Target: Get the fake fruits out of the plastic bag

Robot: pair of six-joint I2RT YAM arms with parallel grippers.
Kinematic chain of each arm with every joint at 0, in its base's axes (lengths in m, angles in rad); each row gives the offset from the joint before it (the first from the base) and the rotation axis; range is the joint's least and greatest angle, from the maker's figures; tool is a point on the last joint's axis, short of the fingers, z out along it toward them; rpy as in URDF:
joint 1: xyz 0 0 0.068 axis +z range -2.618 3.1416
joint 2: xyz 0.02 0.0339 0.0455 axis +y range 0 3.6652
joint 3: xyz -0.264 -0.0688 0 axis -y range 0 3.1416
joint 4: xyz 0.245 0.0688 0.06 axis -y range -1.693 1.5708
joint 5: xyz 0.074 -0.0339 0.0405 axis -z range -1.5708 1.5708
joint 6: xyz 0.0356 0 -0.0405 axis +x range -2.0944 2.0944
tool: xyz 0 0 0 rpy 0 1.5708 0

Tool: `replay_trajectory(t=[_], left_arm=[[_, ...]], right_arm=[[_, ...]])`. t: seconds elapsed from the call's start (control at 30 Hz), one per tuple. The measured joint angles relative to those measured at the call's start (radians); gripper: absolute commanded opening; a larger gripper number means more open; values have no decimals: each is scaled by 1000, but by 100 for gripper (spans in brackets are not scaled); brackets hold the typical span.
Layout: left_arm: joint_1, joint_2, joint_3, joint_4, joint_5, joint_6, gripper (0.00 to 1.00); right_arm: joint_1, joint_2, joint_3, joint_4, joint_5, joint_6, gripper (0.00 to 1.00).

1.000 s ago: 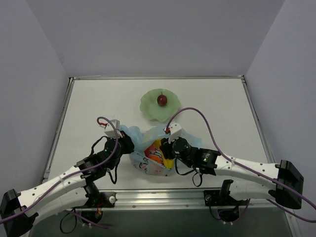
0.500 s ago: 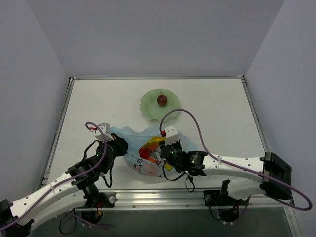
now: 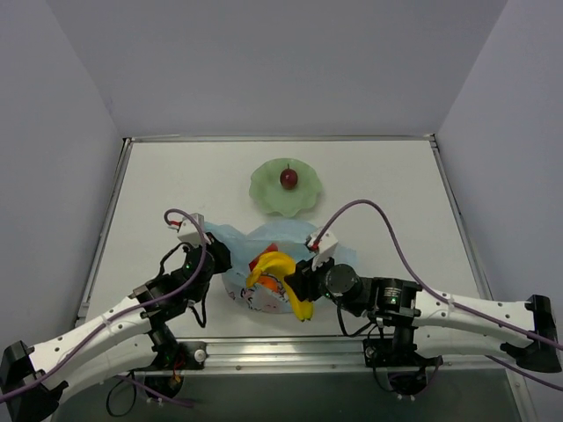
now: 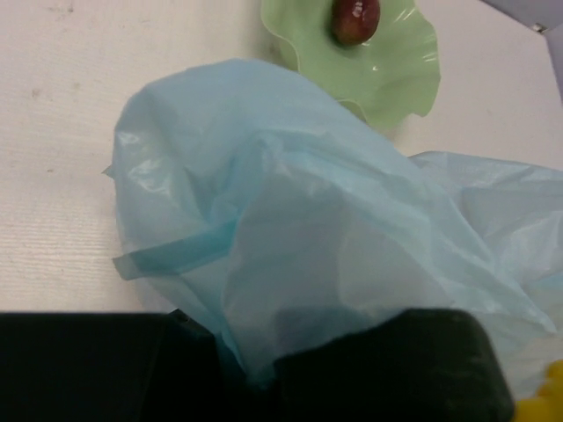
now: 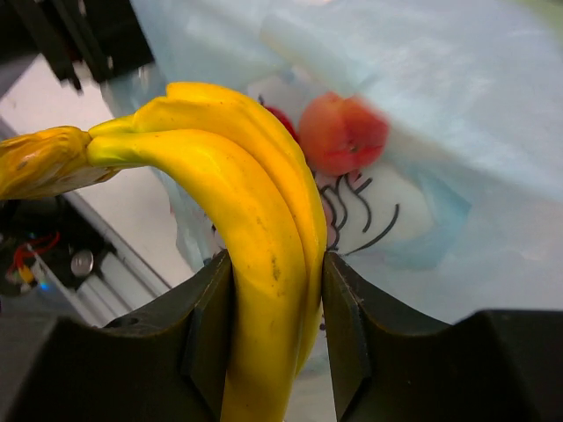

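Observation:
The light-blue plastic bag [image 3: 264, 251] lies near the table's front, seen close in the left wrist view [image 4: 290, 229]. My right gripper [image 3: 297, 283] is shut on the yellow banana [image 3: 274, 266], which is lifted out of the bag's mouth; its jaws press the banana [image 5: 264, 246] from both sides. A peach-coloured fruit [image 5: 343, 134] and a bit of a red fruit [image 5: 280, 119] show inside the bag. My left gripper [image 3: 218, 257] is shut on a fold of the bag at its left edge [image 4: 255, 352]. A small dark red fruit [image 3: 288, 178] sits in the bowl.
The pale green scalloped bowl [image 3: 264, 192] stands behind the bag at mid-table, also in the left wrist view [image 4: 400, 75]. A metal rail [image 3: 281, 352] runs along the table's front edge. Grey walls close in the left, right and back.
My right gripper has risen and drawn the banana up out of the bag. My left gripper stays clamped on the bag's left edge, shifting slightly.

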Motion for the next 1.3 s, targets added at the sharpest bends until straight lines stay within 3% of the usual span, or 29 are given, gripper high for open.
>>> replay_trajectory(t=[0.2,0.37,0.5,0.67,0.9,1.17,1.3], left_arm=[[5,11,58,19,20,-2,2],[5,35,-7,32,60,-39,2],[5,37,-76,23,86,-61,2],[-1,57,-103,45,123,-76,2],[-15,90,-165,85,161,-95,2],[-14,-13,-182,77,138,-60,2],[-14,-27,-182,76,136,-45,2]], right_arm=[[1,61,23,50,-196,-75,0],[-12,95,220,171,-279,-156,0],[-97,170,389,283,-315,-188,0],[-314,300,462,341,-265,-194,0],[-562,647,541,340,-184,-245,0],[-675,978,652,336,-102,-359,0],[-693,1047,690,337,-81,-394,0]])
